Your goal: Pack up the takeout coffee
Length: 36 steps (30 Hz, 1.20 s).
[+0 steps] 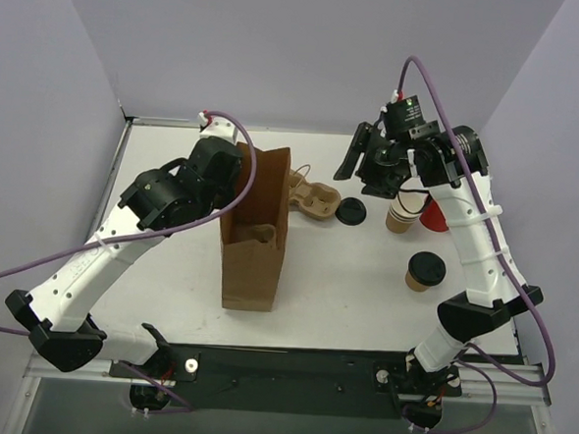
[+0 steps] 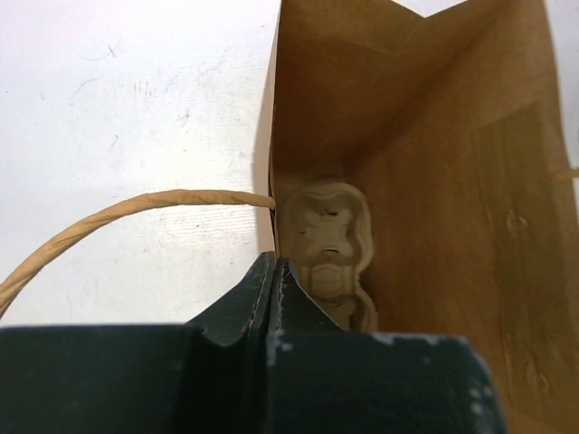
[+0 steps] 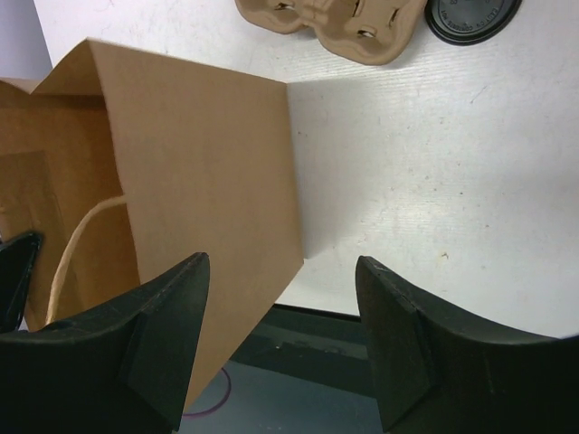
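Kraft paper bag (image 1: 254, 259) rim pinched by left gripper (image 2: 274, 268); right gripper (image 3: 282, 264) apart, holding nothing.

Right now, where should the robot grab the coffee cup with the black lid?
The coffee cup stands upright, apart from the other cups, so its round brown side is free. Best to pinch that side just under the lid, coming in level with the open right pincer; the wider lid should stop slipping.

The left arm (image 1: 80, 273) and right arm (image 1: 476, 246) are showing white links between bulky black joints, and a purple cable (image 1: 442, 97) is looping along each. Small dark dots are running down the left arm's white link. The right gripper (image 3: 285, 339) is showing broad black wedge-shaped fingers (image 3: 412, 334)
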Tool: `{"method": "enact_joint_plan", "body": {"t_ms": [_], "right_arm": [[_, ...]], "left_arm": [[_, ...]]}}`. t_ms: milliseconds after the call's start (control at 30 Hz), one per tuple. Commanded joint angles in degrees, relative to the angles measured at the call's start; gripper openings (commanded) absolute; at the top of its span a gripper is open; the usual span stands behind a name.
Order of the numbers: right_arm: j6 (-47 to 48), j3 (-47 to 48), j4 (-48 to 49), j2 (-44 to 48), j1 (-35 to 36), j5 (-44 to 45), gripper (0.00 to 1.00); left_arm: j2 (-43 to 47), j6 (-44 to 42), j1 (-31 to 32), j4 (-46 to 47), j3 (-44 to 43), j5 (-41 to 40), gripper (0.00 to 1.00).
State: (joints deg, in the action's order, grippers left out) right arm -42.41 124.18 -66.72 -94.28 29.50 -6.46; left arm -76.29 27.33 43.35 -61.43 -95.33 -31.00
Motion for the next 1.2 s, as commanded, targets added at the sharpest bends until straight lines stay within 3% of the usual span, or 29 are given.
{"method": "enact_joint_plan", "body": {"t_ms": [0,367,533,733,1167], "right_arm": [[1.0,3.0,-1.4,-0.7,2.0,-1.6,0.61],[0.1,0.8,2.5,-4.1,8.4,-3.6,0.52],[-0.6,-1.6,8.0,-4.5,10.5,-5.1,0.52],[-1.7,-11.2,20.1,-0.6,11.9,-8.8,0.53],[-1.7,-14.3,24.7,2.9,13.5,-4.5,0.53]], "left_arm": [[2.1,3.3,-0.3,2.7,-1.5,1.3,0.0],[5.5,6.3,0.0,5.6,6.8,0.5,0.0],[6.5,6.3,0.0,5.4,8.2,0.0,0.0],[7.9,5.4,0.0,6.4,9.5,-0.1,0.0],[9.3,4.1,-0.1,7.6,11.2,-0.1,0.0]]}}
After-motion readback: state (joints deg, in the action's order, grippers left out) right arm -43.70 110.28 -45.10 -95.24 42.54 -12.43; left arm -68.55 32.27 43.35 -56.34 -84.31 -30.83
